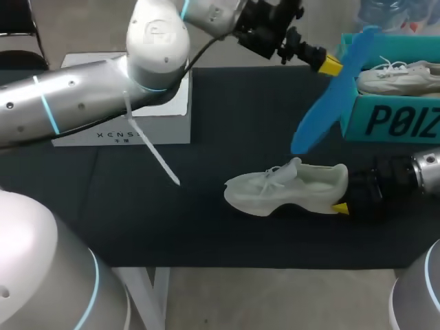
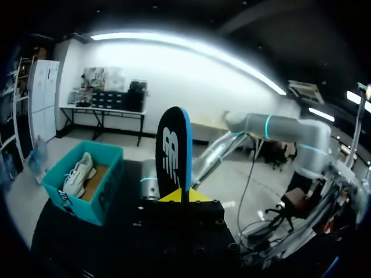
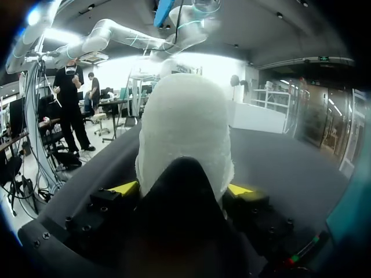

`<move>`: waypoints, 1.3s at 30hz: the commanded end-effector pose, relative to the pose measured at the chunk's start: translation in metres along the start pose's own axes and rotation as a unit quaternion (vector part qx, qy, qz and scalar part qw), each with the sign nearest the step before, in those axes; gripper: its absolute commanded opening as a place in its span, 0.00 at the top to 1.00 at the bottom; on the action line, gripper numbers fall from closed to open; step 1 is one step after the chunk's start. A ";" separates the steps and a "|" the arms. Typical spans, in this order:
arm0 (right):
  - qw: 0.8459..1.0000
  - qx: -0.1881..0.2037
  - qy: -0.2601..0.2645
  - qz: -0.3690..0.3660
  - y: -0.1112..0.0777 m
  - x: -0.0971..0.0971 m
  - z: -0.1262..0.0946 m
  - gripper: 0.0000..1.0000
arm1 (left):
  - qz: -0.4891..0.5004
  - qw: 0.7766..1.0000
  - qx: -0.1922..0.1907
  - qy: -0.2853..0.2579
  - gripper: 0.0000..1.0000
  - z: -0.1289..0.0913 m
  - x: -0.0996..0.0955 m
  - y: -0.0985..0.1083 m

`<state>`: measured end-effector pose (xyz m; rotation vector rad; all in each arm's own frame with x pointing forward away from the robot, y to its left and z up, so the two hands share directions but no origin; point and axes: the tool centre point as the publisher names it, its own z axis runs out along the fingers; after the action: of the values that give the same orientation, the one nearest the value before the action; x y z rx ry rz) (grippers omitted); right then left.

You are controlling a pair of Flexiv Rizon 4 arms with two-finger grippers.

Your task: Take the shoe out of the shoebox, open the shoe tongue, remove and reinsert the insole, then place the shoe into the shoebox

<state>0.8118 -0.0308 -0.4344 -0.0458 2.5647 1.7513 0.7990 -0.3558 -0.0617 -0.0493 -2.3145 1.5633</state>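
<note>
Left wrist view: left fingers [image 2: 200,196] pinch the long side edge of a flat blue-and-black foam insole [image 2: 174,145], held clear of the table. Right fingers [image 3: 124,188] clamp the heel of an off-white knit shoe [image 1: 289,185], standing sole down on the black-covered table [image 1: 172,227] near the teal cardboard shoebox [image 1: 392,120], which holds another white shoe [image 1: 402,75].

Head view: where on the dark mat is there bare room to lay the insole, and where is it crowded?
Bare: mat between white box and shoe toe, plus its near edge. Crowded: right side, among shoebox, insole and right pincer.
</note>
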 end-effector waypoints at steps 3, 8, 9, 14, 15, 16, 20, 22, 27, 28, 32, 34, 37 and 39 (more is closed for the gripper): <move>1.000 0.001 -0.001 0.000 -0.002 0.000 0.002 1.00 | -0.041 0.990 0.131 0.032 1.00 -0.051 -0.011 0.024; 1.000 0.001 -0.001 0.000 -0.002 0.000 0.002 1.00 | -0.054 0.981 0.182 0.048 1.00 -0.075 -0.005 0.017; 1.000 0.001 -0.001 0.000 -0.002 0.000 0.002 1.00 | -0.052 0.980 0.186 0.049 1.00 -0.079 -0.002 0.015; 1.000 0.001 -0.001 0.000 -0.002 0.000 0.002 1.00 | -0.055 0.973 0.215 0.064 1.00 -0.096 0.012 0.002; 1.000 0.001 -0.001 0.000 -0.002 0.000 0.002 1.00 | -0.057 0.971 0.220 0.068 1.00 -0.099 0.015 0.000; 1.000 0.001 -0.001 0.000 -0.002 0.000 0.002 1.00 | -0.057 0.971 0.223 0.070 1.00 -0.101 0.019 -0.003; 1.000 0.001 -0.001 0.000 -0.002 0.000 0.002 1.00 | -0.061 0.965 0.240 0.088 1.00 -0.108 0.034 -0.011; 1.000 0.001 -0.001 0.000 -0.002 0.000 0.002 1.00 | -0.059 0.963 0.245 0.095 1.00 -0.110 0.040 -0.014; 1.000 0.001 -0.001 0.000 -0.002 0.000 0.002 1.00 | -0.061 0.957 0.256 0.126 1.00 -0.110 0.055 -0.018; 1.000 0.001 -0.001 0.000 -0.002 0.000 0.002 1.00 | -0.060 0.956 0.257 0.130 1.00 -0.109 0.057 -0.019; 1.000 0.001 -0.001 0.000 -0.002 0.000 0.002 1.00 | -0.056 0.951 0.264 0.150 1.00 -0.104 0.062 -0.022; 1.000 0.001 -0.001 0.000 -0.002 0.000 0.002 1.00 | -0.041 0.952 0.260 0.156 1.00 -0.103 0.064 -0.024; 1.000 0.001 -0.001 0.000 -0.002 0.000 0.002 1.00 | -0.034 0.955 0.251 0.157 1.00 -0.102 0.065 -0.025; 1.000 0.001 -0.001 0.000 -0.002 0.000 0.002 1.00 | -0.034 0.955 0.251 0.157 1.00 -0.102 0.065 -0.025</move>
<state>0.8118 -0.0307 -0.4344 -0.0460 2.5649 1.7514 0.7685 -0.2583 0.0104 -0.0726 -1.6157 1.9104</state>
